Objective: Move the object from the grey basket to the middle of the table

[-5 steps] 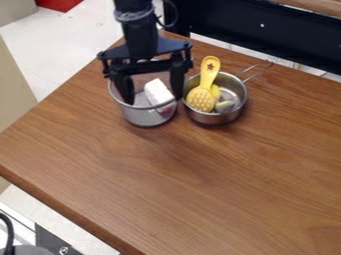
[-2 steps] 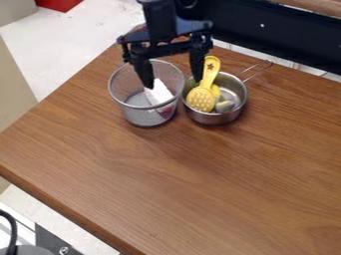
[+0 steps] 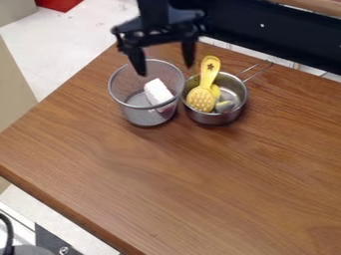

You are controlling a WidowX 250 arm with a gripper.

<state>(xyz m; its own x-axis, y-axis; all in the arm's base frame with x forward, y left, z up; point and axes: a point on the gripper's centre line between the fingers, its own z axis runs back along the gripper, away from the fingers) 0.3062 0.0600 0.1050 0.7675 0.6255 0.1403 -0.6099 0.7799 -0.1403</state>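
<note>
My black gripper (image 3: 165, 69) points down, wide open, empty.
It's up by the grey mesh basket (image 3: 143, 116), near the wooden table (image 3: 200, 184)'s far corner.

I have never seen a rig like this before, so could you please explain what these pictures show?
The black machine is a robot arm ending in a two-finger gripper. All the pictures come from one fixed camera looking down at a slant on a wooden table. On it stand a mesh basket with a white block inside, and beside that a metal pot containing a yellow brush. The gripper's fingers are spread apart, above the basket and pot, holding nothing.
</note>
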